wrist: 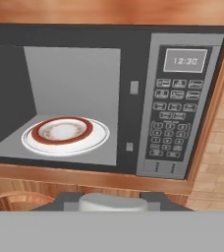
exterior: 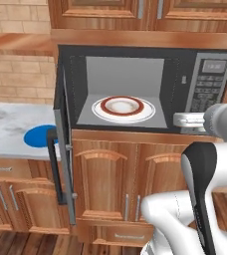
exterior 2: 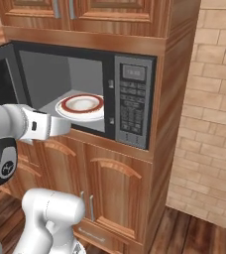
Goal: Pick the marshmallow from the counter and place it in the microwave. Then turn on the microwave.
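The microwave (wrist: 133,59) stands open, its dark door (exterior: 60,139) swung out to the left. Inside lies a white red-rimmed plate (wrist: 65,134), also in the left base view (exterior: 123,108). The keypad (wrist: 175,118) is on the right, with the clock lit. In the hand view the marshmallow (wrist: 109,203), a stubby white cylinder, sits between the two dark fingertips. My gripper (wrist: 109,198) is shut on it. The gripper (exterior: 177,120) hovers just in front of the microwave's lower right front edge, below the keypad's left side; from the right it shows near the opening (exterior 2: 65,128).
The marble counter (exterior: 6,127) lies to the left with a round blue plate (exterior: 38,135) on it. Wooden cabinets stand above and below the microwave (exterior 2: 110,188). A brick wall (exterior 2: 209,124) runs along the right.
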